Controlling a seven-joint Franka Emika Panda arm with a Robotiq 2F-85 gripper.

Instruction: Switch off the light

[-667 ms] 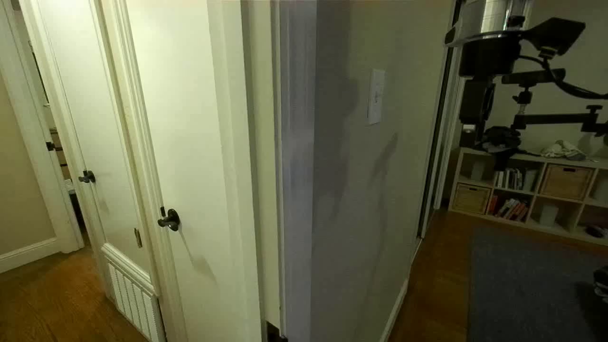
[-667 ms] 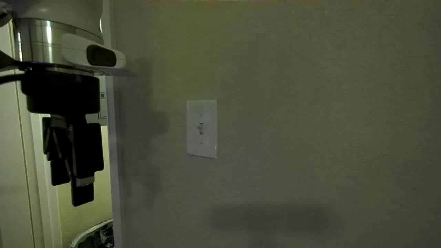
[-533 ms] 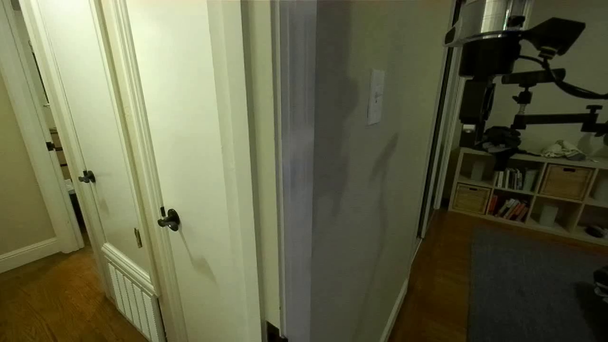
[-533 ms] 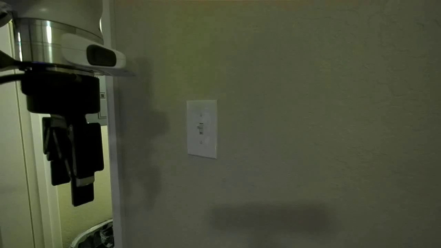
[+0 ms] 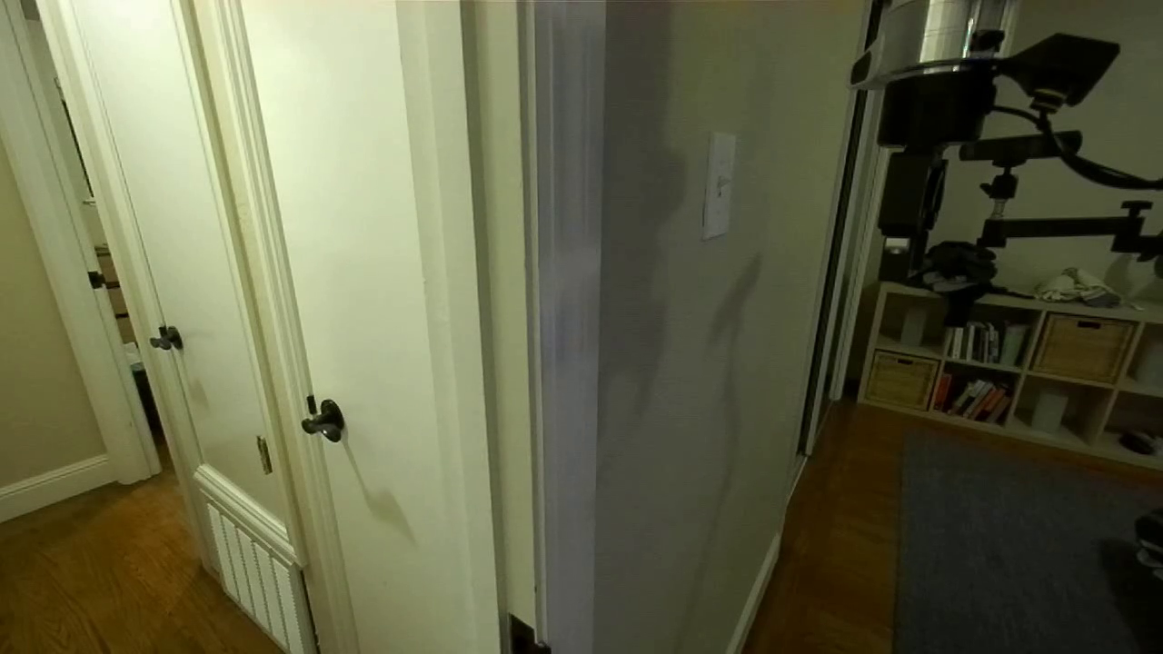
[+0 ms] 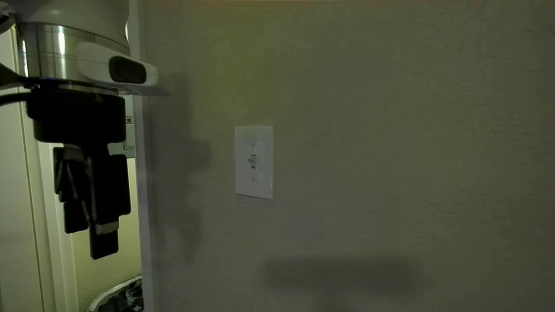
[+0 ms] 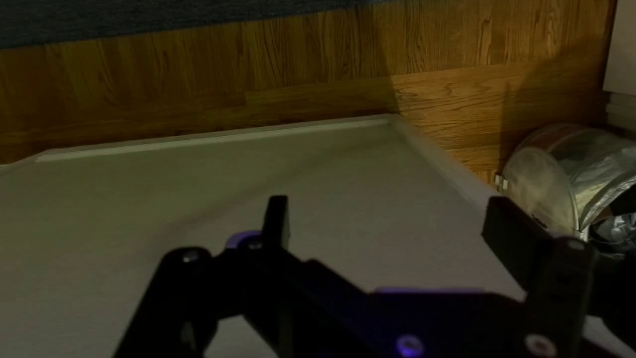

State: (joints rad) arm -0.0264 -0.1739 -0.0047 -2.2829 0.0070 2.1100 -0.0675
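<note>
The light switch is a pale upright wall plate [image 6: 263,182] with a small toggle [image 6: 253,161] in its middle. It also shows in an exterior view [image 5: 719,186] on the grey-beige wall. Which way the toggle is set is hard to tell. The lamp itself is out of view. My black gripper [image 6: 90,242] points down, left of the plate and apart from it, its tips lower than the plate. In the wrist view my gripper [image 7: 386,219] is open with nothing between its fingers. The plate does not show in the wrist view.
A door frame edge [image 6: 145,195] runs behind my gripper. White doors with dark handles [image 5: 324,420] stand around the corner. A camera boom [image 5: 1058,227], a low shelf [image 5: 1027,372] and a blue rug [image 5: 1008,545] lie beyond. A mesh basket [image 7: 539,184] stands by the baseboard.
</note>
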